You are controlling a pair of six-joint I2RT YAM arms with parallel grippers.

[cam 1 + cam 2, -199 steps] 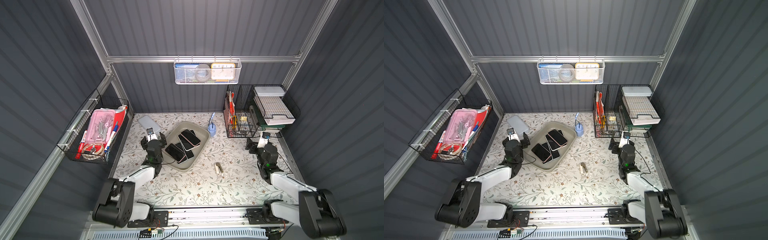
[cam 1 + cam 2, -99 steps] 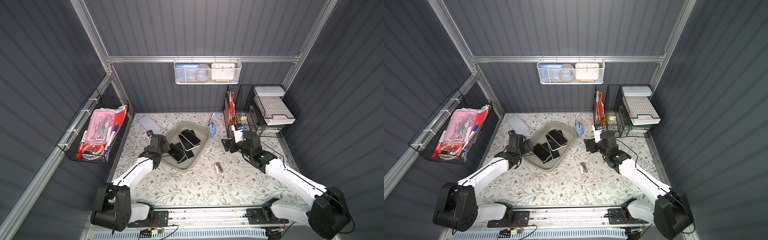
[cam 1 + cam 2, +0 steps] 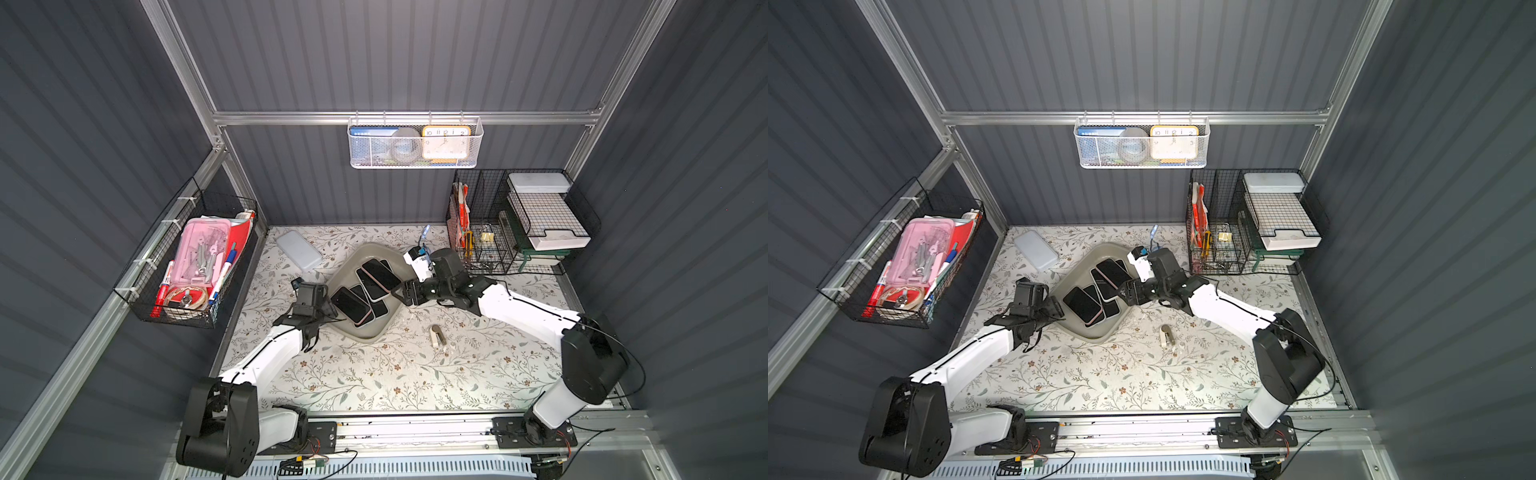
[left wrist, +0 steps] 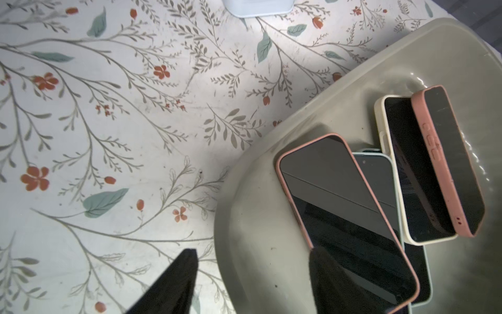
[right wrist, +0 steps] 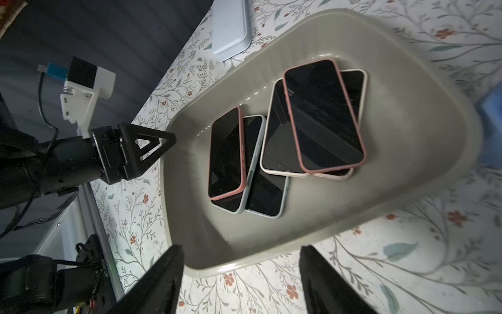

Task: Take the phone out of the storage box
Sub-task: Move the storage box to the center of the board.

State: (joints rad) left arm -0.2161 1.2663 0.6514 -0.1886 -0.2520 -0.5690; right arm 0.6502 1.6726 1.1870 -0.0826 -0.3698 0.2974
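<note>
A floral-print tabletop (image 3: 374, 382) carried the grey-beige storage box (image 3: 367, 335), set askew near its middle. A pile of dark-screened phones (image 3: 376, 276) lay overlapped inside it, several in pink cases. The left gripper (image 4: 252, 254) met the box's left side, its jaws partly open and astride the rim. One tip stood over the tabletop and the other over a pink-cased phone (image 4: 339, 204), gripping nothing. The right gripper (image 5: 241, 248) faced the opposite side, jaws likewise partly open and empty, the rim showing between them. A white mesh basket (image 3: 415, 164) hung from the rail (image 3: 291, 117) on the back wall. A pale-blue case (image 3: 299, 251) lay beyond the box. In the basket, a yellow-framed clock (image 3: 446, 143) showed the numerals 10, 11, 12 and 2. Lettering on the blue item (image 3: 372, 133) beside it was too small to read.
</note>
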